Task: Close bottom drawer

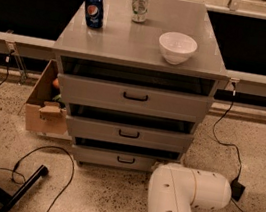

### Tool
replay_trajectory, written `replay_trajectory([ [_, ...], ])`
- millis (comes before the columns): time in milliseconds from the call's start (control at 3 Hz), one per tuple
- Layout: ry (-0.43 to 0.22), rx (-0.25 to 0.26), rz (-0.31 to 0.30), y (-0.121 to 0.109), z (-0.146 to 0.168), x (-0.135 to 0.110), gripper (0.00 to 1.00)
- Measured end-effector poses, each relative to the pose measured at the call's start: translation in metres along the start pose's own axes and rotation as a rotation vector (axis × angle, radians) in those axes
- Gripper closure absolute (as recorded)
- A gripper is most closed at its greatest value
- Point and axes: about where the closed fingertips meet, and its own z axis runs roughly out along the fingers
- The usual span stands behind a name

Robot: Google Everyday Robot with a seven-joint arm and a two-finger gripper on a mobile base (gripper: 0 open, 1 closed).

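The gripper does not show. It lies somewhere past the end of the white arm [187, 188] at lower right, and whether it is parted or closed cannot be told. Just left of that arm end, the bottom drawer [114, 158] stands slightly out, a dark gap above its front. Above it are the middle drawer [128, 134] and top drawer [134, 97], also ajar. Higher still, a white bowl [177, 47] and a Pepsi can [94, 9] sit on the cabinet top.

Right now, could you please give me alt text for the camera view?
A grey cabinet stands with its three drawers ajar, the bottom drawer lowest; a white bowl, a blue can and a pale can sit on top. The robot's white arm fills the lower right; the gripper is out of view.
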Motion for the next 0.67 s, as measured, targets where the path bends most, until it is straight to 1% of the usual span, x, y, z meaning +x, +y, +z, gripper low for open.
replay_trajectory([
  [333, 0.005, 0.002, -0.006, 0.005, -0.006, 0.001, 0.47],
  [667, 0.102, 0.051, -0.111, -0.01, -0.086, 0.032, 0.78],
])
